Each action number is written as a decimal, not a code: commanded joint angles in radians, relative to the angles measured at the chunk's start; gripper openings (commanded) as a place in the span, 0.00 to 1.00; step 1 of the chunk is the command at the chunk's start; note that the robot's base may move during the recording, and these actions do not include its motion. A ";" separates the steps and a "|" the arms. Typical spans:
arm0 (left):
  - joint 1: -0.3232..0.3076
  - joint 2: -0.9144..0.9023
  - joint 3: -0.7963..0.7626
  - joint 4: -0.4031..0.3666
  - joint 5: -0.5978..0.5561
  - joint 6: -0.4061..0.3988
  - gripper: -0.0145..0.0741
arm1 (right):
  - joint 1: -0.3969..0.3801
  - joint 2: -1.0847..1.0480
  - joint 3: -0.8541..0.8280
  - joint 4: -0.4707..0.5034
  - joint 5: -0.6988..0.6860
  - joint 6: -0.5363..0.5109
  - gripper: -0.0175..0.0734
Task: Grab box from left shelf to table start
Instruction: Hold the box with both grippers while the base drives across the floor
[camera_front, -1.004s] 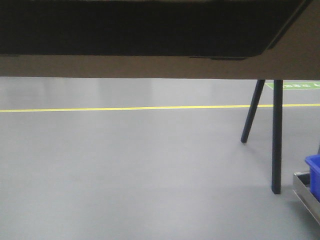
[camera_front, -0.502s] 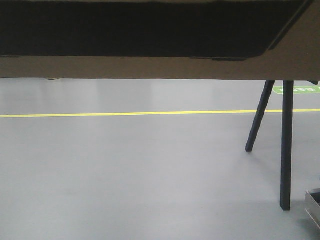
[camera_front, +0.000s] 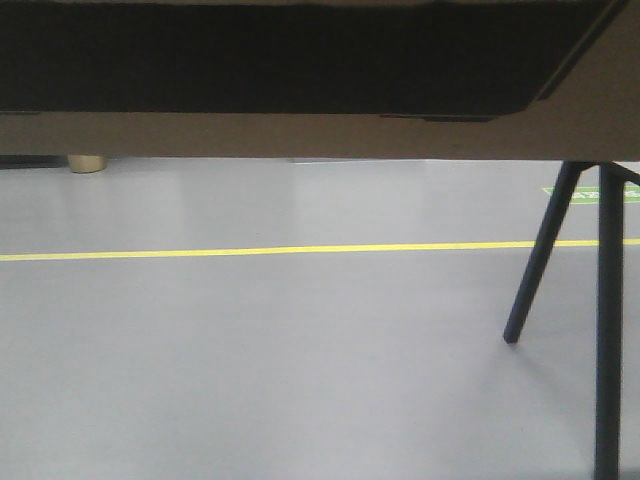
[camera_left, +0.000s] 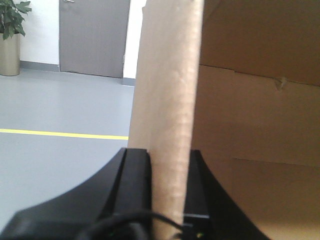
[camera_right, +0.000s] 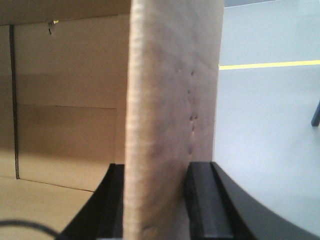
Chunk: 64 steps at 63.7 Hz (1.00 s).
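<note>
Your left claw (camera_left: 166, 167) is clamped on one upright wall of the cardboard box (camera_left: 260, 115), and your right claw (camera_right: 156, 182) pinches the opposite wall. The box hangs between them, clear of the floor (camera_front: 250, 380). It looks bulky, and those thin corrugated walls may buckle, so a grip low near the corners seems safest. Dark desk legs (camera_front: 605, 330) stand ahead right, with the yellow line (camera_front: 300, 248) beyond.

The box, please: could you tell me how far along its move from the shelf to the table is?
Done: the box is gripped, with the left gripper and right gripper each shut on one of its walls, and no shelf is in view. In hand: it hangs above the floor in the front view. Left: setting it down; only dark legs of the table show, at the right.
</note>
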 joint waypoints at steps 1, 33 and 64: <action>0.003 0.001 -0.043 0.110 -0.179 -0.046 0.05 | -0.013 0.012 -0.029 -0.190 -0.136 0.000 0.25; 0.003 0.001 0.006 0.103 -0.183 -0.046 0.05 | -0.013 0.015 -0.027 -0.190 -0.134 0.000 0.25; 0.003 0.001 0.006 0.103 -0.188 -0.046 0.05 | -0.013 0.015 -0.027 -0.190 -0.131 0.000 0.25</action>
